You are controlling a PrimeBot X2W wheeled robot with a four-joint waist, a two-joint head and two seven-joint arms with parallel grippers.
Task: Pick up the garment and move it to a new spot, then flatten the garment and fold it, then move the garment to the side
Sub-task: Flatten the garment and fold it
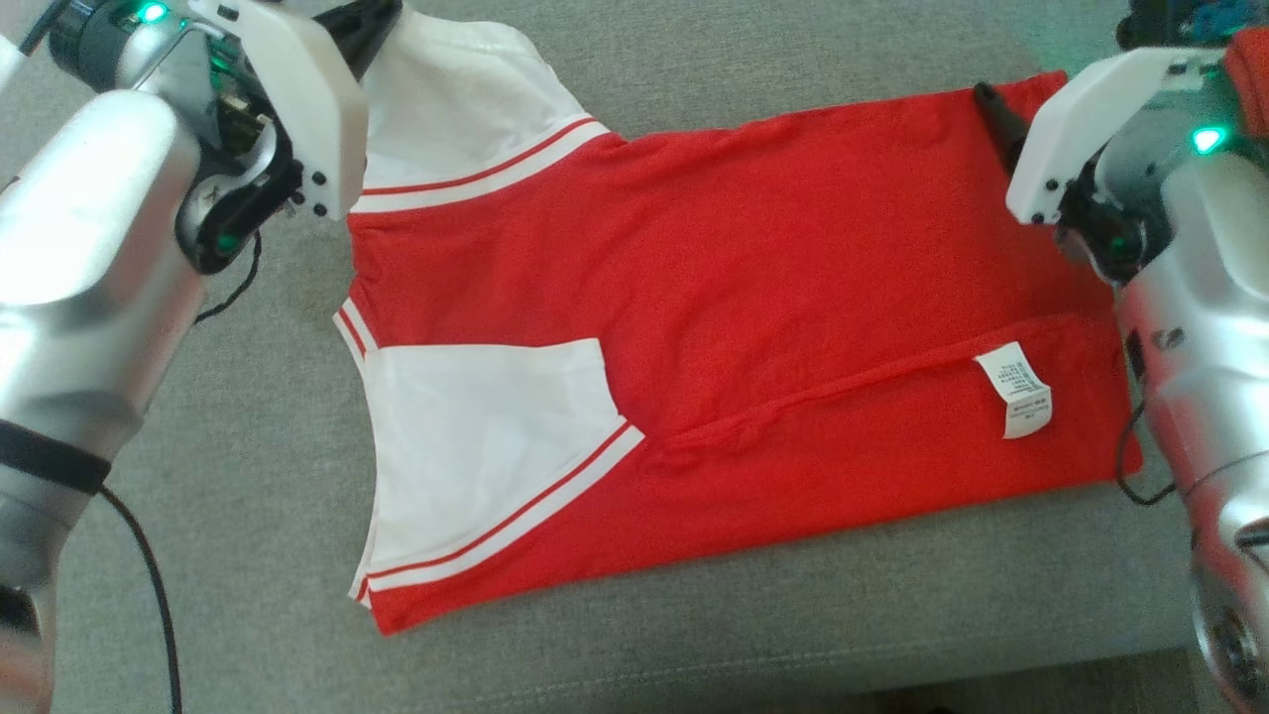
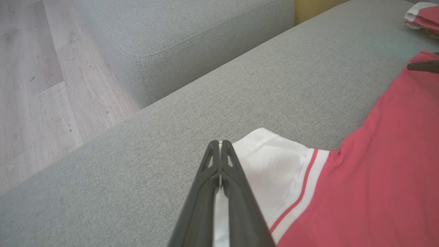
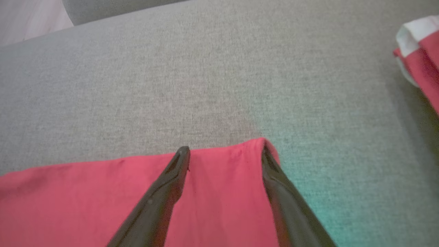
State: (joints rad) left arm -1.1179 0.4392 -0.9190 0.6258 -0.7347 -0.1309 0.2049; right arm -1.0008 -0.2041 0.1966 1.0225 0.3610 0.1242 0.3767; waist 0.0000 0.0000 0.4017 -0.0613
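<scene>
The garment [image 1: 714,327] is a red shirt with white sleeves, lying spread across a grey sofa cushion [image 1: 248,416] with its care label up. My left gripper [image 1: 365,30] is at its far left corner, shut on the white sleeve [image 2: 274,164]; in the left wrist view a sliver of white cloth shows between the closed fingers [image 2: 233,192]. At the far right corner my right gripper [image 3: 224,151] is open, its two fingertips [image 3: 181,154] resting astride the red hem corner [image 3: 240,147]. One dark finger [image 1: 996,119] of it lies on the red cloth in the head view.
Another red and white garment [image 3: 420,51] lies bunched further right on the cushion. A second grey cushion [image 2: 188,34] and wooden floor [image 2: 34,85] lie beyond the left end. The cushion's front edge [image 1: 694,684] runs close below the shirt. Black cables [image 1: 149,575] hang from both arms.
</scene>
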